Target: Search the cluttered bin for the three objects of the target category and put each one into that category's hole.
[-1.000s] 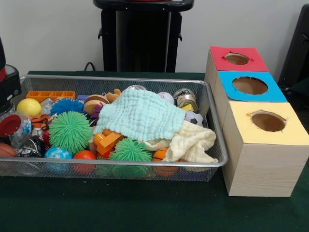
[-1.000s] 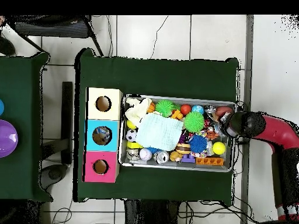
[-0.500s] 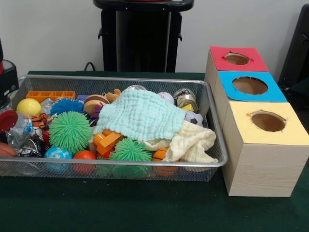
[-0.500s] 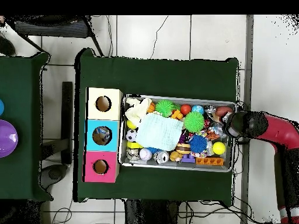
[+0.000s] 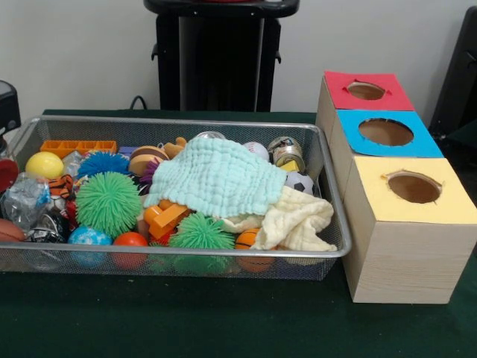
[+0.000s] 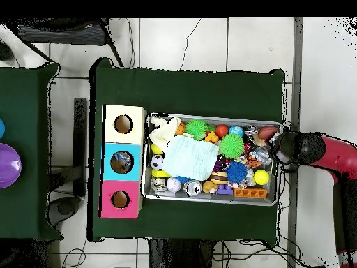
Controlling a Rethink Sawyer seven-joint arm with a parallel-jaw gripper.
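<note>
The wire-mesh bin [image 5: 186, 253] sits on the green table and is full of toys; it also shows in the overhead view [image 6: 209, 201]. A mint cloth [image 5: 216, 175] and a cream cloth [image 5: 298, 220] cover its middle. Around them lie a green spiky ball [image 5: 109, 201], a blue spiky ball [image 5: 103, 162], a yellow ball [image 5: 45, 165], a soccer ball [image 5: 300, 181] and a jar [image 5: 285, 151]. Three wooden boxes with holes stand beside it: red [image 5: 365, 91], blue [image 5: 386, 132], yellow [image 5: 414, 186]. My gripper [image 6: 282, 148] hovers at the bin's end farthest from the boxes.
The black pedestal [image 5: 220, 52] stands behind the bin. A second green table with a purple bowl [image 6: 7, 165] is at the overhead view's left. An orange brick tray [image 5: 78, 146] lies at the bin's back corner.
My arm has drawn back outward from the bin's end, sliding off the front view's left edge. The bin's contents have not moved.
</note>
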